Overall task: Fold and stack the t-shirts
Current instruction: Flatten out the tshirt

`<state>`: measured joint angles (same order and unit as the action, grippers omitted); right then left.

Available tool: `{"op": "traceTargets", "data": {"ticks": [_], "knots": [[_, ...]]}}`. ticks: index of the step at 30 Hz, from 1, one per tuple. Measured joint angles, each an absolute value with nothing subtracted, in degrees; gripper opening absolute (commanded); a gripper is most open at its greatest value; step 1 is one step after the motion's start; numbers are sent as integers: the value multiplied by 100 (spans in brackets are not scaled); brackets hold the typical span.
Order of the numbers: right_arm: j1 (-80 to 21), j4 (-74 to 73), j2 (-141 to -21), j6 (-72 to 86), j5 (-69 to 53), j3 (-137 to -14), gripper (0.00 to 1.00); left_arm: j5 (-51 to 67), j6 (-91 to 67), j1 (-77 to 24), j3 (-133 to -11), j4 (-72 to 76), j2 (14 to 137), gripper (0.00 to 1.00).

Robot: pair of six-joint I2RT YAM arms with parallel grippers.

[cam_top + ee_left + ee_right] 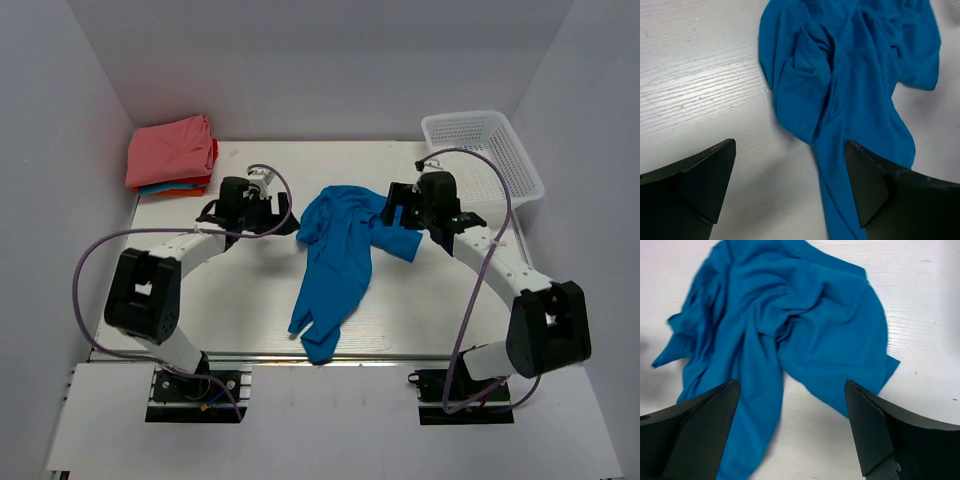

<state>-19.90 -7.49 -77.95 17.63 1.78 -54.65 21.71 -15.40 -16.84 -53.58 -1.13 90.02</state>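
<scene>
The blue t-shirt (pixel 335 260) lies crumpled in a long bunch mid-tabletop (pixel 220 300), well apart from the folded stack (pixel 172 152) in the far left corner. The left end effector (pixel 790 145) and right end effector (pixel 792 382) flank its upper part, both spread wide and holding nothing. Closing on the bunched folds may catch several layers, so a pull would drag a twisted lump instead of spreading it. Its tail also lies near the front edge and could slip off.

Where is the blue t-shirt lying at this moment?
In the top view, the blue t-shirt lies crumpled in the middle of the table, between the left gripper and the right gripper.
</scene>
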Motion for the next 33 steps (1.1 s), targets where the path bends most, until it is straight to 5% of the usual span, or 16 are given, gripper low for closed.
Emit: {"op": "traceTargets", "data": {"ticks": [9, 13, 14, 17, 22, 25, 31, 33], "knots": [[-1564, -1070, -9303, 1914, 252, -6532, 81, 2137, -1503, -2021, -6490, -167, 10694, 90], [-1455, -1164, -10127, 1787, 325, -7288, 78, 2049, -1450, -2102, -6554, -268, 10868, 73], [-1428, -1175, -10320, 1747, 329, -7467, 76, 2051, -1435, -2130, -6571, -276, 10895, 58], [-1367, -1236, -10864, 1640, 303, -7950, 74, 2058, -1372, -2193, -6733, -305, 11034, 40], [-1293, -1280, -11469, 1485, 336, -8418, 74, 2211, -1245, -2281, -6818, -305, 11181, 33], [-1251, -1323, -11699, 1417, 357, -8552, 73, 2412, -1203, -2300, -6818, -294, 11198, 0], [-1205, -1358, -11942, 1238, 99, -8593, 60, 2676, -1055, -2331, -6582, -19, 11148, 0], [-1205, -1343, -11942, 1103, -104, -8569, 39, 2574, -1074, -2342, -6335, 82, 11030, 0]]}}
